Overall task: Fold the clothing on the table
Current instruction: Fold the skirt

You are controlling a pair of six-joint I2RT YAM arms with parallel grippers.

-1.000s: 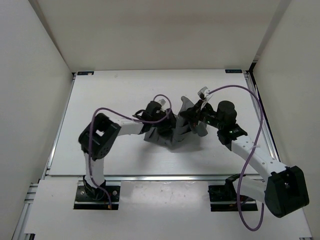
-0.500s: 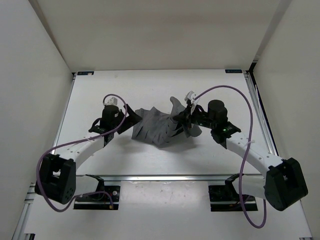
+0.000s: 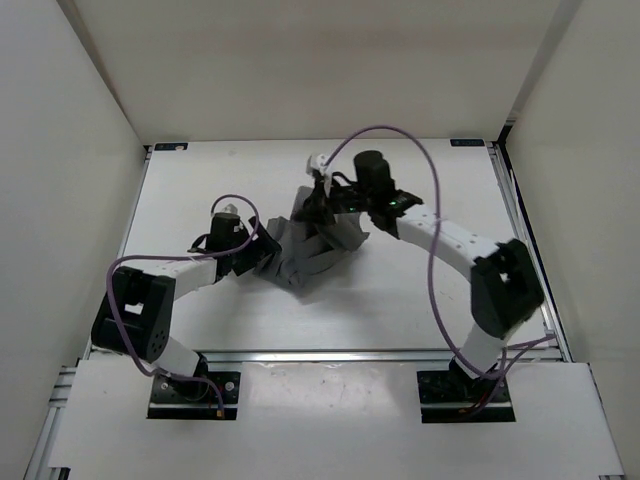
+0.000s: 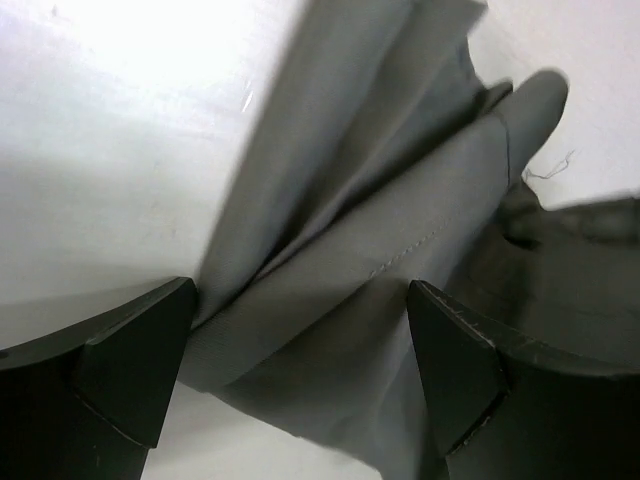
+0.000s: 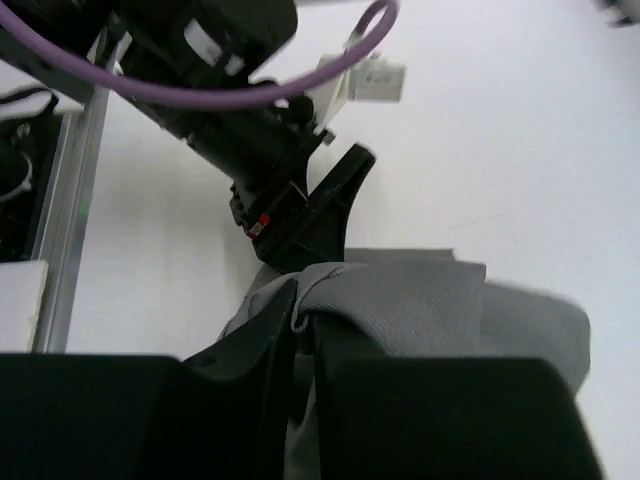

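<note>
Clothing (image 3: 305, 255) lies crumpled at centre of the counter (image 3: 200, 180); right jaws pinch a lifted fold, left jaws gape wide and empty, apparently over cloth. If that thin pinch slips, the fold collapses.

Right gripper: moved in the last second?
Yes. In the top view the right gripper has swung left and toward the far edge of the table, still pinching the clothing.

The clothing (image 4: 380, 280) is matt grey cloth, finely ribbed; the table (image 4: 110, 150) is smooth, faintly glossy white, its rail (image 5: 68, 200) dull silver metal
</note>
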